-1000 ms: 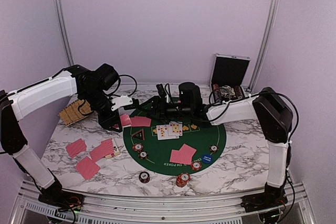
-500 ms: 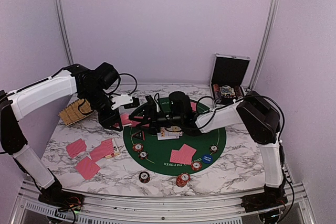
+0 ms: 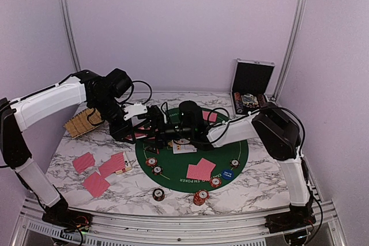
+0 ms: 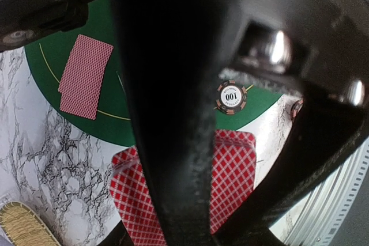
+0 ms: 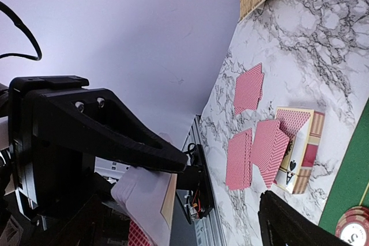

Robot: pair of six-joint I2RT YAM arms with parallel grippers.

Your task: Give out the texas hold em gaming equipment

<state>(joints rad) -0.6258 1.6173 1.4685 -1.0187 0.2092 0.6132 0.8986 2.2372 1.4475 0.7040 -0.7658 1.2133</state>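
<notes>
Over the last second the right arm (image 3: 230, 128) has swung from the middle of the green mat (image 3: 237, 162) to its far-left edge. The right jaws, spread wide with a pack of cards seen between them, now sit just beside the left jaws, which are clamped on that pack above that edge. It reads as a reach for the next card to deal; dealt pairs (image 3: 84, 162) lie toward the counter's (image 3: 265, 184) left edge.
</notes>
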